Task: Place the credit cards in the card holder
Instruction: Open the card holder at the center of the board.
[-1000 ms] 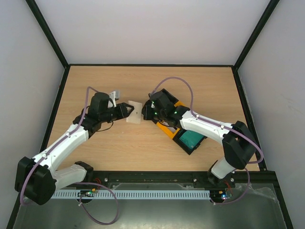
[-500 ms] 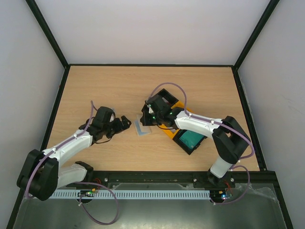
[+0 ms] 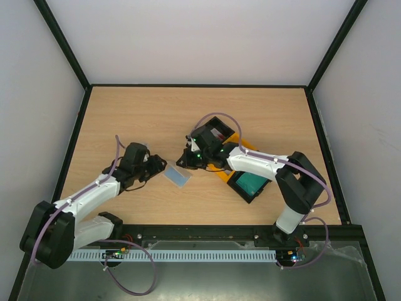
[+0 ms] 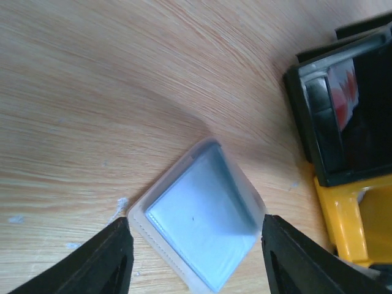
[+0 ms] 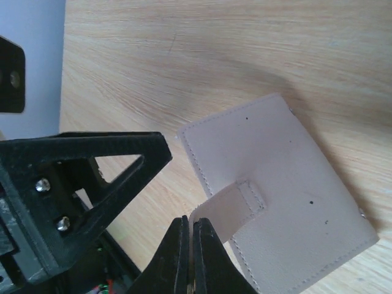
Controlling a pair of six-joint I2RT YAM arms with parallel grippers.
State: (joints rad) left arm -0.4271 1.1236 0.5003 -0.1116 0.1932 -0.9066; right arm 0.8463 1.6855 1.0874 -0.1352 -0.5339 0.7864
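Card holder (image 3: 177, 176) is on the desk (image 3: 156, 119), near its middle, between the two tool tips and just left of the black-and-yellow tray (image 4: 340, 211); it is clear of the tray and not touching it. From above and from the left wrist it presents a greyish-blue face framed by a pale, rounded border; from the right wrist it presents a beige face with a stitched edge, a few small dark specks and a narrow strap (image 5: 229, 211) stitched on at one end near the middle of that face. Whether it lies flat or is tipped up on one edge cannot be told. Left tool (image 4: 196, 220) is spread wide; its two black fingers stand either side of the holder's near corner, with no contact visible. Right tool (image 5: 188, 223) is closed to a hairline gap, with the free end of the strap pinched at its tips. Red-and-white card (image 4: 342, 92) sits in the tray's black far compartment; teal card (image 3: 249, 183) lies in the near compartment; the middle compartment's contents are hidden by the right arm. No card is seen in the holder.
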